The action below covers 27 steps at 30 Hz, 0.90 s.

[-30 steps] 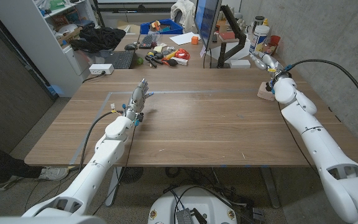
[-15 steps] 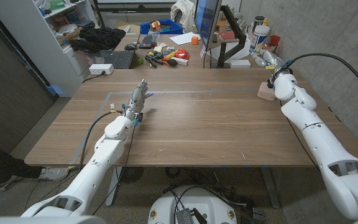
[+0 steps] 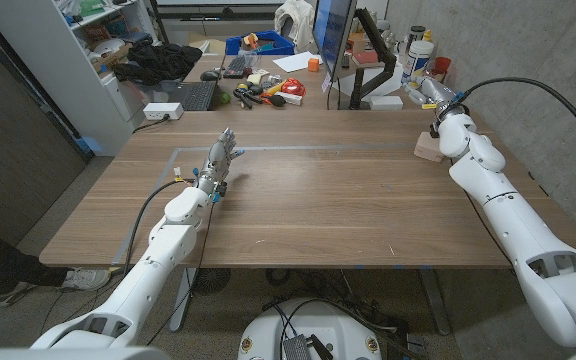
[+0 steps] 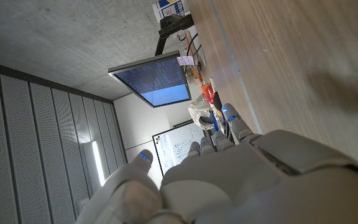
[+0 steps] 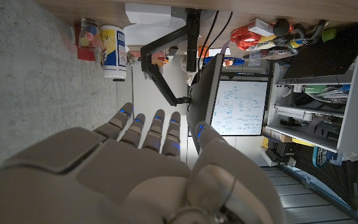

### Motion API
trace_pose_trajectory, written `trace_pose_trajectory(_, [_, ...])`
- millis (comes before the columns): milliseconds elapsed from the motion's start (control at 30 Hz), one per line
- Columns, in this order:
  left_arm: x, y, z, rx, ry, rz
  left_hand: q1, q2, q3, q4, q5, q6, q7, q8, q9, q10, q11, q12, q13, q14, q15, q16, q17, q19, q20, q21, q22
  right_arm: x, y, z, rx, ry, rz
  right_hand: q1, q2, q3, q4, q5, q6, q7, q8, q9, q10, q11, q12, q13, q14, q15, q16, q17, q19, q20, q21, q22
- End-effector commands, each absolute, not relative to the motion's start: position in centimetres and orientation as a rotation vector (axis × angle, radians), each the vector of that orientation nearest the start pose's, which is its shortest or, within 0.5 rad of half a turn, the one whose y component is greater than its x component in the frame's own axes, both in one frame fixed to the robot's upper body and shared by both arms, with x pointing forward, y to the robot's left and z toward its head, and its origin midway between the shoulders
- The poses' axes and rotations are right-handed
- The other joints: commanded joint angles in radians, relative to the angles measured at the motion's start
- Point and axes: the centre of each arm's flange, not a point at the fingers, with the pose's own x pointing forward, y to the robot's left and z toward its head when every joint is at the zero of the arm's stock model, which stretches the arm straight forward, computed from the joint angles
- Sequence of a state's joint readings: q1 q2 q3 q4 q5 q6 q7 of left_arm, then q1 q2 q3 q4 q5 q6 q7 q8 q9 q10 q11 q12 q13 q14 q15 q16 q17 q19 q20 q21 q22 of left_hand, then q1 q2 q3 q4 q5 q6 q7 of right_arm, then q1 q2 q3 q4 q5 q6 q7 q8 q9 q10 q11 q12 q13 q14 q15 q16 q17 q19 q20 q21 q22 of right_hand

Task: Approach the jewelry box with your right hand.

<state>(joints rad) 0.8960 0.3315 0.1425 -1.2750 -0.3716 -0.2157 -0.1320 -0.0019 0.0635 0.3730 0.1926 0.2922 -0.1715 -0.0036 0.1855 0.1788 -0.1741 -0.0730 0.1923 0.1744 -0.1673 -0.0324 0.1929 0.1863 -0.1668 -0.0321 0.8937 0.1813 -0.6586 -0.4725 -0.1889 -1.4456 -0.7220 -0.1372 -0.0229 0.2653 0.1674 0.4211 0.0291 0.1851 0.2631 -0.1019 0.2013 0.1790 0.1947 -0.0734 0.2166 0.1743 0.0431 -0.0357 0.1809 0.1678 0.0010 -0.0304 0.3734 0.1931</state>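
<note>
Above jewelry box (image 3: 427,148), right hand (image 3: 434,95).

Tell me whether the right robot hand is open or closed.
Open. In the right wrist view the right robot hand has its fingers extended and apart with nothing between them.

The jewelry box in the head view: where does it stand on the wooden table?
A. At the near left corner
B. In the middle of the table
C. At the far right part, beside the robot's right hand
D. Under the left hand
C: the jewelry box, a small pale block, stands at the table's far right part, close to the right hand.
</note>
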Motion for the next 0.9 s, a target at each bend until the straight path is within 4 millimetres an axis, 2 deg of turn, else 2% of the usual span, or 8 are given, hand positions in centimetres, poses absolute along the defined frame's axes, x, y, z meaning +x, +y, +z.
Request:
trace_pose_trajectory(33, [65.7, 30.4, -5.1, 0.019, -0.554, -0.156, 0.008, 0.115, -0.002, 0.000, 0.007, -0.109, -0.004, 0.008, 0.006, -0.115, -0.004, 0.007, 0.005, -0.121, -0.011, 0.009, 0.002, -0.197, -0.037, -0.001, 0.003, 63.9, -33.7, 13.8, -1.216, -0.556, -0.471, 0.017, 0.012, 0.012, 0.000, 0.006, 0.008, 0.001, -0.003, 0.005, 0.004, -0.009, -0.005, 0.004, 0.000, -0.075, 0.000, 0.002, 0.009, -0.133, -0.001, 0.002])
trace_pose_trajectory(900, [65.6, 30.0, -5.0, 0.014, -0.555, -0.159, 0.009, 0.115, -0.002, 0.000, 0.009, -0.105, -0.003, 0.007, 0.006, -0.110, -0.004, 0.007, 0.005, -0.114, -0.010, 0.009, 0.002, -0.191, -0.040, -0.003, 0.002, 64.5, -34.8, 14.3, -1.377, -0.484, -0.520, 0.036, 0.015, 0.020, -0.006, 0.008, 0.028, -0.007, -0.001, 0.006, 0.014, -0.022, -0.003, 0.004, 0.011, -0.088, 0.003, 0.001, 0.019, -0.140, 0.000, 0.003])
